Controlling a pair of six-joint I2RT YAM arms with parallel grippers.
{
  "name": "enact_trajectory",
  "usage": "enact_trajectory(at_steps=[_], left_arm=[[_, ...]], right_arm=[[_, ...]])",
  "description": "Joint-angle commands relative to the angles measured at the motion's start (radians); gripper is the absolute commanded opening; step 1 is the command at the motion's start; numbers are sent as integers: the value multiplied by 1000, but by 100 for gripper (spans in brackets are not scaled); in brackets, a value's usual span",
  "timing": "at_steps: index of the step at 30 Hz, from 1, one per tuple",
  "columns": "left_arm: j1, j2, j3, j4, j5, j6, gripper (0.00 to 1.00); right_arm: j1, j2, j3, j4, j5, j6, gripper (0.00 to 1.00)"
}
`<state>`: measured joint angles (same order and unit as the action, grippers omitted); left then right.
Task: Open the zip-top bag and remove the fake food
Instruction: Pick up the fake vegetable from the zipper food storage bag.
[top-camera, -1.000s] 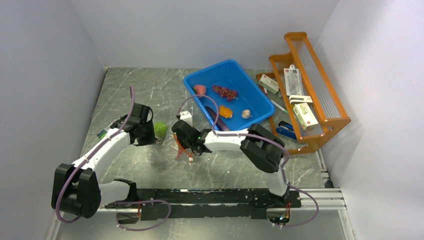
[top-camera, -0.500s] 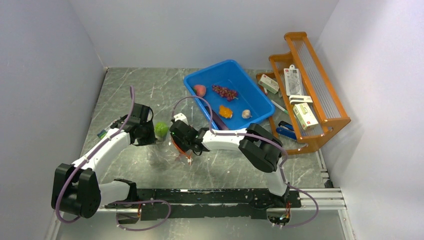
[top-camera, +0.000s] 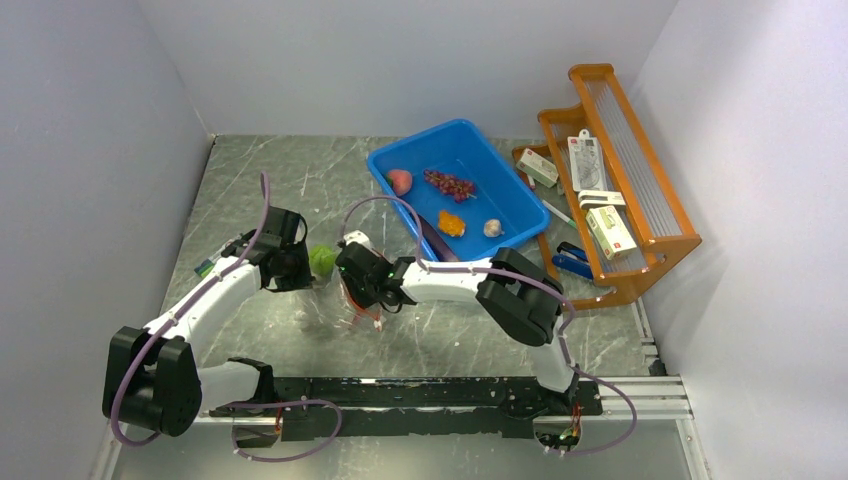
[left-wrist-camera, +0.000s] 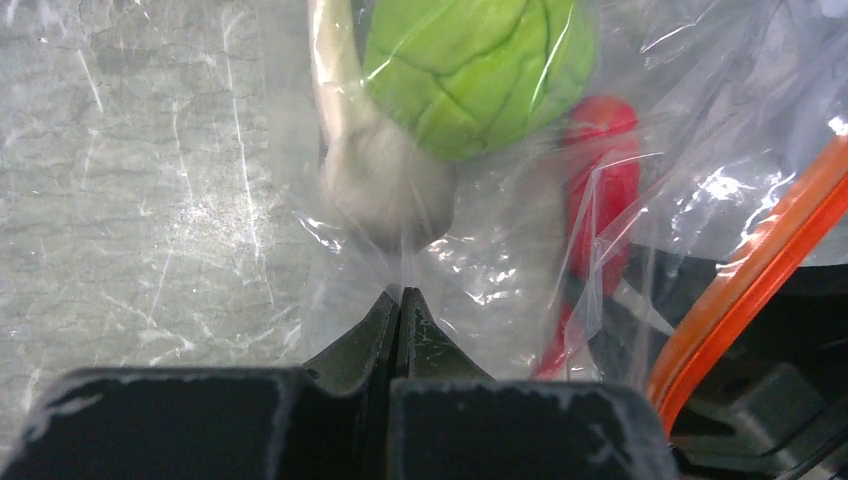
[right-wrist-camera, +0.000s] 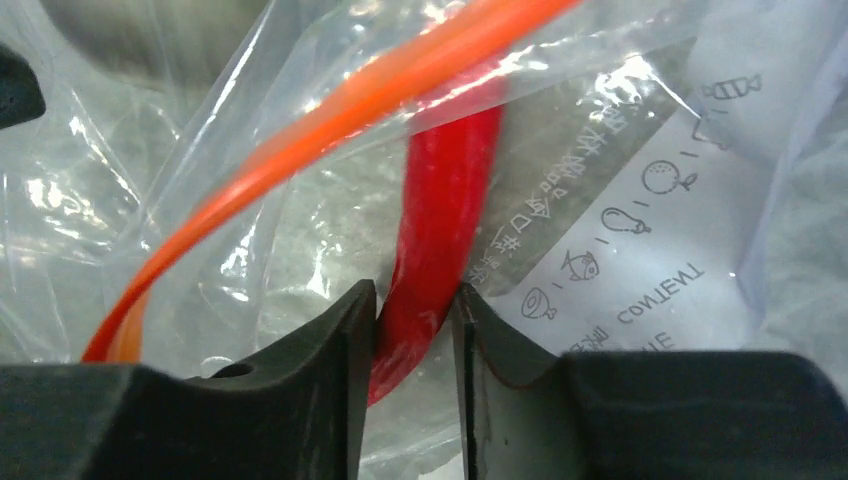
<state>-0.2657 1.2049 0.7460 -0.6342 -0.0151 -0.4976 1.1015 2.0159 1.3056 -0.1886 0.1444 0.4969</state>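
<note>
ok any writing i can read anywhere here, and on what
"CONTENT": white panel printed on the zip-top bag, right wrist view.
"...TE": below it, cut off by the right gripper.
Chinese characters beside the panel: too blurred to read.
Boxes on the orange rack: print too small.

the overhead view is lit evenly and brightly from above; only soft shadows are cast on the table (top-camera: 250, 180). in both wrist views white glare is thrown off the zip-top bag (left-wrist-camera: 700, 120), and the nearest foreground is blurred.
</note>
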Motion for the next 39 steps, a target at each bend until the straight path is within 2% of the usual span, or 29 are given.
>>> enact_trajectory(at_steps=[1,4,9,14,22,30,34,39], left_arm=[[-12,3,33,-2,-9,-2,7],[-13,1,33,-5,-12,-4,7],[-13,-12,33,-4,-18,-5,7],[-13,-2,35,-5,-17,-4,7],[-13,1,34,-5,-15,-4,7],[-15,-1,34,-3,-15,-3,7],[-15,7,34,-1,-10,0,7],[-15,16,34,-1,-8,1,7]], right_arm=[[9,9,-6,-128,100,126,28],[8,-74,-45,-126,198,184,22],[6,-167,-156,35,162,176,20],[-6,-128,-95,-17,94,182,19],[-30,-185,-131,50,9,204,19],[-38,-209,-63,-90,94,153,18],[-40,-253,-75,-93,131,127,18],[-39,-301,-91,-54,88,69,18]])
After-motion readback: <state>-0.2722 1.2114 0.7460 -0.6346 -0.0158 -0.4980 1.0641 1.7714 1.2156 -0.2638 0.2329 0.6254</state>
